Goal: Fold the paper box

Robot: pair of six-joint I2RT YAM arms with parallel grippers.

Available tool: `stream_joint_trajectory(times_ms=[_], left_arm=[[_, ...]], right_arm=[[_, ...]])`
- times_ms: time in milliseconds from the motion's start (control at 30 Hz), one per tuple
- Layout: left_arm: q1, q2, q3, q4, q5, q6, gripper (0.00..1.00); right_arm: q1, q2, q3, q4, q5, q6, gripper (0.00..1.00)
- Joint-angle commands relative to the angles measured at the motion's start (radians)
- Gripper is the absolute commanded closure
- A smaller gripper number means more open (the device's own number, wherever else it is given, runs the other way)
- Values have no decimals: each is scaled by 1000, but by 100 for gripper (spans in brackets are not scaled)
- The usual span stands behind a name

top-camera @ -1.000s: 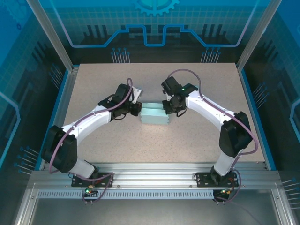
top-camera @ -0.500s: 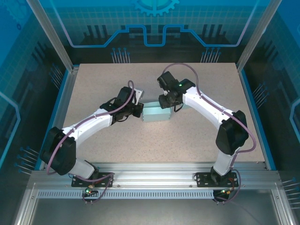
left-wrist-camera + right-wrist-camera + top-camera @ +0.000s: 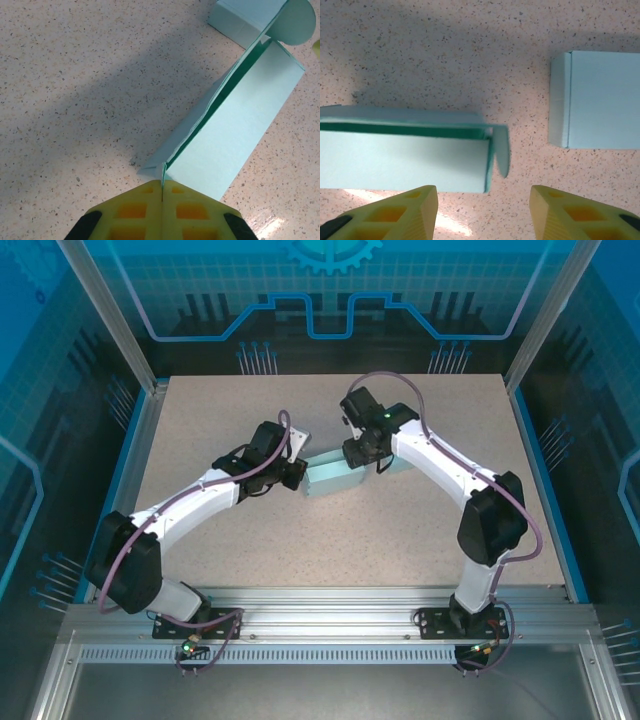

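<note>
- Speckled desk is carrying the paper box at frame centre.
- Left gripper is pinching its corner, clamped tight.
- Right gripper is hovering above it, fingers spread.

Left arm and right arm: white link shells, black joint housings, external purple cable. Fingers: yellow, with square recessed pockets.
</note>
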Motion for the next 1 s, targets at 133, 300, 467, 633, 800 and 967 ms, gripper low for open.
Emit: stream_joint_trajectory(times_ms=[133,300,467,633,800,967], left_arm=[[-6,24,45,-38,-9,35,100],[-5,33,48,-38,-12,25,100],[-6,44,51,-39,-16,23,100],[-5,56,62,-46,-17,1,100],[-5,75,91,-41,-2,-122,100],[-5,97,111,-27,43,-271,100]], right_arm=[[-67,27,21,40,-111,-103,54],[-71,49,42,20,-159,-94,61],[-71,57,21,13,-161,-74,74],[-70,64,10,22,-164,-65,93],[-43,60,8,30,-144,-60,100],[-19,54,0,25,-108,-36,100]])
